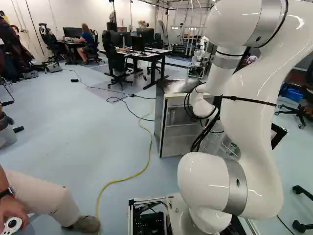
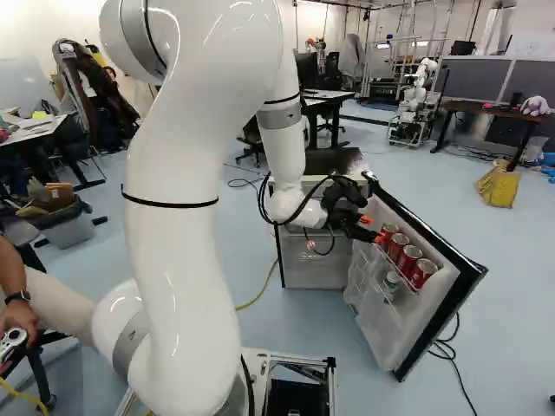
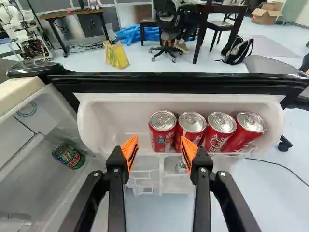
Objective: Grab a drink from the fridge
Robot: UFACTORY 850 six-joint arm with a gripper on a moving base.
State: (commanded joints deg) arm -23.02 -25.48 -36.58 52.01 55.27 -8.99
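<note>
White arm towered closest, its end effector spread wide at a row of red cans

The arm filled much of both base views, rising from its joint at their foot and bending over toward the open fridge. In the wrist view the end effector was well open, its orange pads apart with nothing held between them.

Just ahead of the fingertips, four red cans stood side by side on the white shelf of the fridge door. The end can, which bore a green patch, lay ahead of the gap between the fingers; the next one was ahead of one fingertip. Whether either pad touched a can could not be told. Below the cans, a clear bottle sat in the door, partly hidden. Inside the fridge was a green and red can, apart from the row.

A yellow cable wound over the floor near the fridge. Farther off, a yellow bag and a black backpack rested on the floor. Beyond the fridge, monitors stood on a table, and another robot stood well back in the room.
</note>
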